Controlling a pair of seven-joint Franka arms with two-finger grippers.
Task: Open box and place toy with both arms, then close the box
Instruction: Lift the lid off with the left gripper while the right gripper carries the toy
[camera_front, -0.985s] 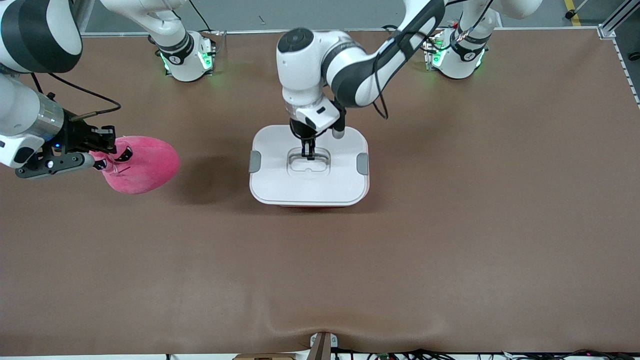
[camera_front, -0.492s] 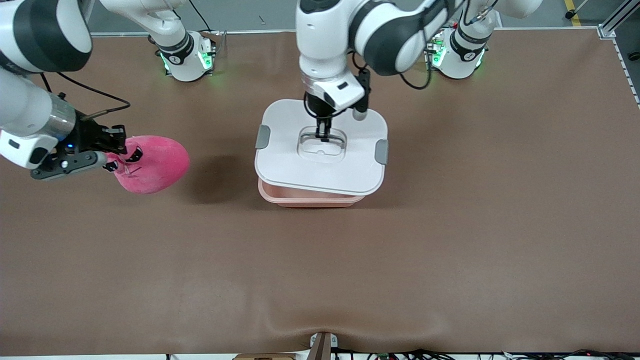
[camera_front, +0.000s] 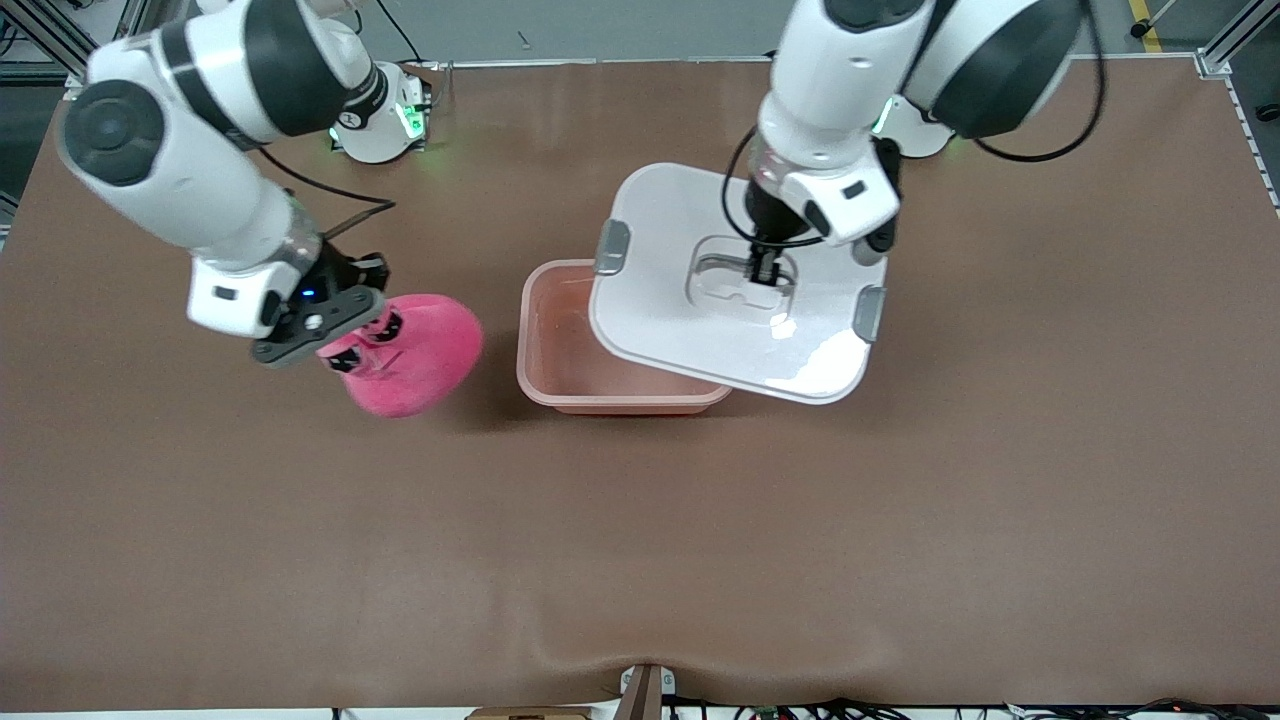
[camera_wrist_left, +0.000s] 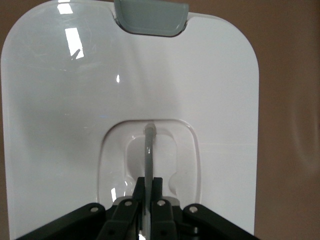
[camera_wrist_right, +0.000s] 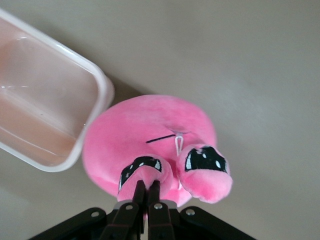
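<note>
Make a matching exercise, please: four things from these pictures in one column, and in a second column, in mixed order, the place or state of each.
Things:
1. lid
2. tub
3. toy
4. table

Places or states:
A. pink plush, pinched by the right gripper beside the tub
B. brown, bearing the tub
C. white, lifted by its centre handle in the left gripper, partly over the tub
D. translucent pink, open, nothing visible inside

Pairs: 1-C, 2-D, 3-A, 4-B
</note>
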